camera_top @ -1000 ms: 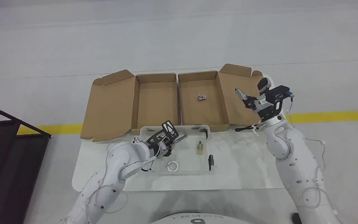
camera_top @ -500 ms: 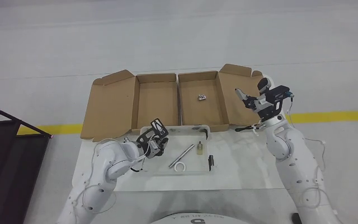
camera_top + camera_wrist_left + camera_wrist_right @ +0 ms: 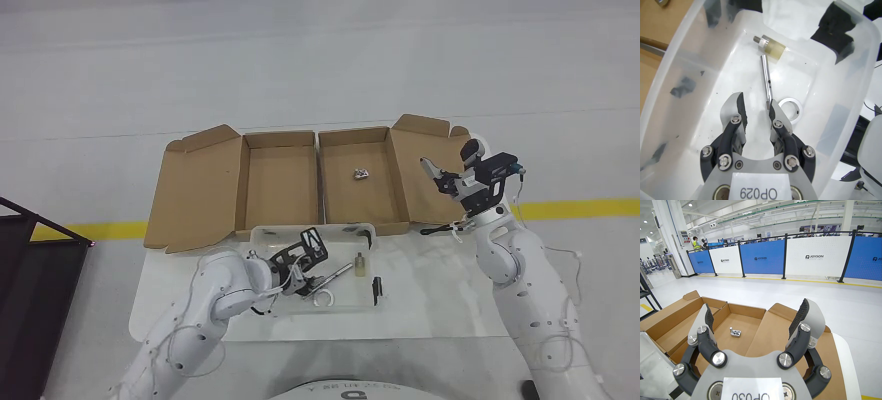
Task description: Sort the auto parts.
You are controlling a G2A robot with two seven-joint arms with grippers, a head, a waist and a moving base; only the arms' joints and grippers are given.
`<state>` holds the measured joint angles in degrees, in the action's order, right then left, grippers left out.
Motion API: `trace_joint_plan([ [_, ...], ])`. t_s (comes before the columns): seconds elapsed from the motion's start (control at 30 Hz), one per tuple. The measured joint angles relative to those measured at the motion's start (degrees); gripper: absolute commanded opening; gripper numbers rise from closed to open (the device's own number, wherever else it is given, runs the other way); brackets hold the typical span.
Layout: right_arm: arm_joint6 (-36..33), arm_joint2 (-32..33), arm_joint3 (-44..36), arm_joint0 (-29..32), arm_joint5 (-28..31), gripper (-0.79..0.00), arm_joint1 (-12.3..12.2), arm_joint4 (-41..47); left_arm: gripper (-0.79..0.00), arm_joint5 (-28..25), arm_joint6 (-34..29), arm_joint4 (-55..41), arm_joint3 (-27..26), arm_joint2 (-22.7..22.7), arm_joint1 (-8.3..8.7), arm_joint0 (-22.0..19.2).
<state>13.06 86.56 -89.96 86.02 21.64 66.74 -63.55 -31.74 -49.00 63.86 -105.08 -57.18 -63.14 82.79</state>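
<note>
From the top, the left gripper is down inside the clear bin. Three parts lie in this plastic bin: one thin metal rod, one ring and one yellowish plug. Behind it sit two brown cardboard boxes, the left box and the right box. One shiny block lies in the right box. The right gripper is by that box's side flap.

From the left wrist, the left gripper is half open and holds nothing. One finger touches the end of the smooth, round metal rod. The ring lies just beside that finger.

From the right wrist, the right gripper is wide open and empty. Its pads are black and bumpy.
</note>
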Motion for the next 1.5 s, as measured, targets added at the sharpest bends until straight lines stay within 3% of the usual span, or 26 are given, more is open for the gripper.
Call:
trace_joint_plan([
  [0.77, 0.0, 0.0, 0.0, 0.0, 0.0, 0.000, 0.0, 0.0, -0.588, 3.5, 0.5, 6.1, 5.2, 10.3, -1.83, -6.9],
  [1.5, 0.0, 0.0, 0.0, 0.0, 0.0, 0.000, 0.0, 0.0, -0.637, 5.4, 1.3, 11.1, 8.0, 10.7, -1.83, -8.4],
])
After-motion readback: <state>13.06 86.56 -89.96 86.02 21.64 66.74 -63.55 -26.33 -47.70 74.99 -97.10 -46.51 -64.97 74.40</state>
